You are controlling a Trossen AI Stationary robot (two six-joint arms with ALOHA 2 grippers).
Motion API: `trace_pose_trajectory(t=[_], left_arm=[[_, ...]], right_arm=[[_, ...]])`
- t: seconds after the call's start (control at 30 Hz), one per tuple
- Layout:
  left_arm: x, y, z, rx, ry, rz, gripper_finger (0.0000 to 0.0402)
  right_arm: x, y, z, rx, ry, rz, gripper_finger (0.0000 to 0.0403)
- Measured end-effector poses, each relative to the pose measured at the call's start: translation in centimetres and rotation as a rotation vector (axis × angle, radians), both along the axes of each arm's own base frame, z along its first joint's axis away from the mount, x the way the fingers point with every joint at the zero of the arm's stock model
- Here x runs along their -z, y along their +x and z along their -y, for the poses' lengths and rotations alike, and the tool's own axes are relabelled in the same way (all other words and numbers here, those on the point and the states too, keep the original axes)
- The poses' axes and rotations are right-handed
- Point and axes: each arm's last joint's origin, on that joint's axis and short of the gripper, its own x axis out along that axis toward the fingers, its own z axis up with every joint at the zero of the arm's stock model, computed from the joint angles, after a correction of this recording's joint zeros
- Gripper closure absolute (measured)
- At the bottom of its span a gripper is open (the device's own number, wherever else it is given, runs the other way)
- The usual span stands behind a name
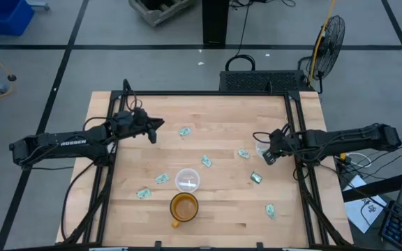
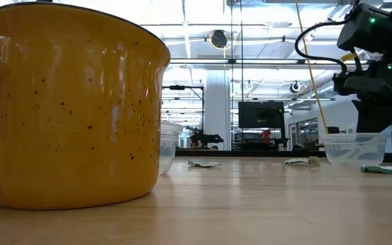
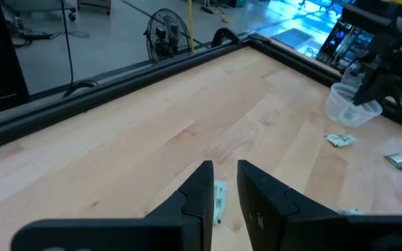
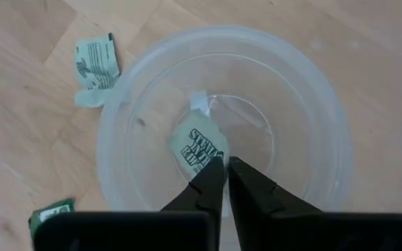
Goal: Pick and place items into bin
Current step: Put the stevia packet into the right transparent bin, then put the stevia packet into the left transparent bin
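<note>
Several small green-and-white packets lie flat on the wooden table (image 1: 215, 111), among them one (image 1: 184, 131) at far centre, one (image 1: 206, 161) and one (image 1: 256, 178). My right gripper (image 4: 226, 164) points down into a clear plastic cup (image 4: 218, 136) near the table's right side (image 1: 261, 146), shut on a white packet (image 4: 199, 143) inside it. Beside the cup lie a pale packet (image 4: 93, 66) and a green one (image 4: 51, 213). My left gripper (image 3: 225, 167) hovers over the far left of the table (image 1: 157, 125), open by a narrow gap and empty, with a packet (image 3: 219, 199) beyond its tips. My right gripper pinches the white packet at its near end (image 4: 213, 162) between its two fingertips, coming from above and pointing down into the clear cup. The packet's printed face slants away from the fingers inside the cup. Whether its far end touches the cup's bottom, I cannot tell.
A yellow mug (image 1: 183, 207) stands near the table's near edge and fills the left of the low view (image 2: 73, 109). A second clear cup (image 1: 188, 179) stands just beyond it. Black rails (image 1: 295, 139) frame the table. Packets lie on the wood between the arms.
</note>
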Motion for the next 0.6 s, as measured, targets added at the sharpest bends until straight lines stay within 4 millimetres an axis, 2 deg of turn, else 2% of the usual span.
trace_pose_trajectory(t=[0.23,0.47,0.6], left_arm=[[-0.28,0.08,-0.03,0.000,0.012,0.028,0.0332],[-0.26,0.08,-0.04,0.000,0.011,0.026,0.0332],[-0.27,0.08,-0.04,-0.001,0.012,0.027,0.0332]], right_arm=[[-0.06,-0.04,0.00,-0.019,-0.008,0.002,0.0344],[-0.47,-0.31,-0.02,-0.045,-0.013,0.040,0.0340],[-0.85,-0.58,-0.18,-0.066,0.054,0.085,0.0340]])
